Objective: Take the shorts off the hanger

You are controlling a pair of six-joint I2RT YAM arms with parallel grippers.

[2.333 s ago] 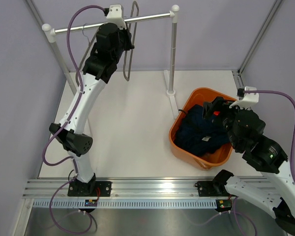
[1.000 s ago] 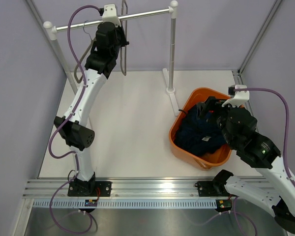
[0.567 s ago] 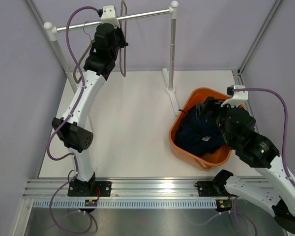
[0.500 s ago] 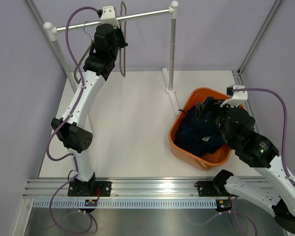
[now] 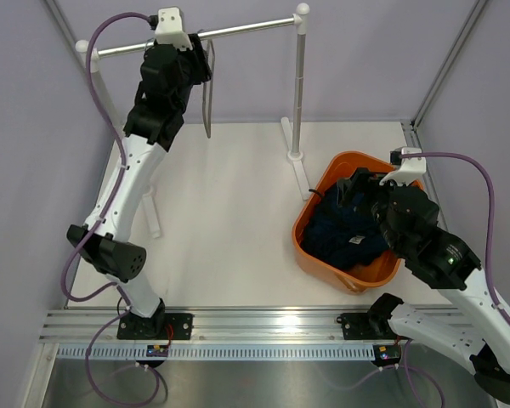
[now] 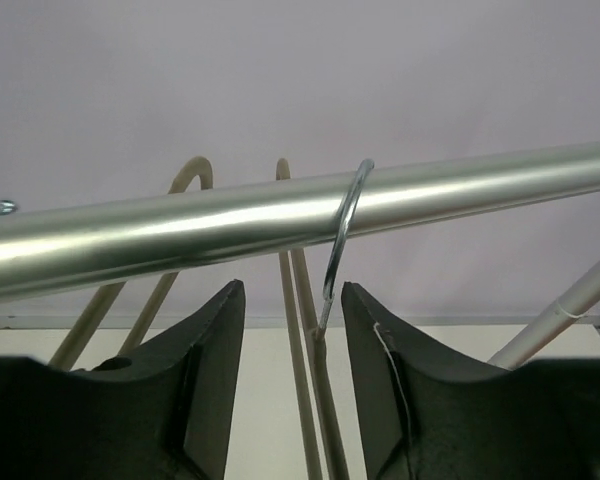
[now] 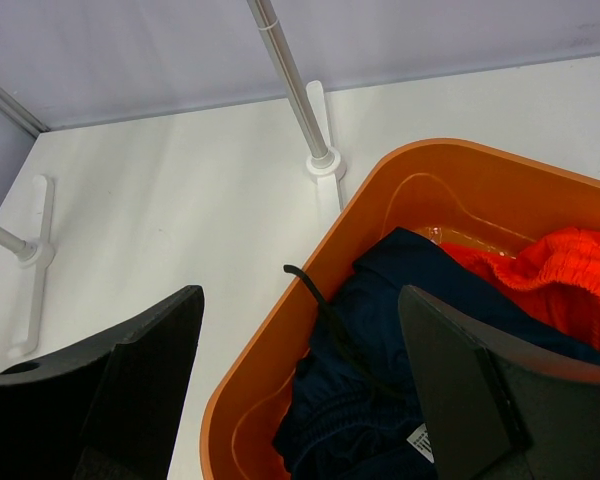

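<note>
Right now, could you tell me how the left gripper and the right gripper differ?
The left gripper is raised at the metal rail; the right gripper is held high over the orange basket. The left gripper's jaws flank the hanger hook; the right gripper's spread wider above navy shorts. Both are open, gripping nothing.

Rail (image 6: 180, 225) & hanger hook (image 6: 342, 230) shiny metal, tub (image 7: 450, 175) glossy plastic, shorts (image 7: 380, 330) matt navy cloth.
</note>
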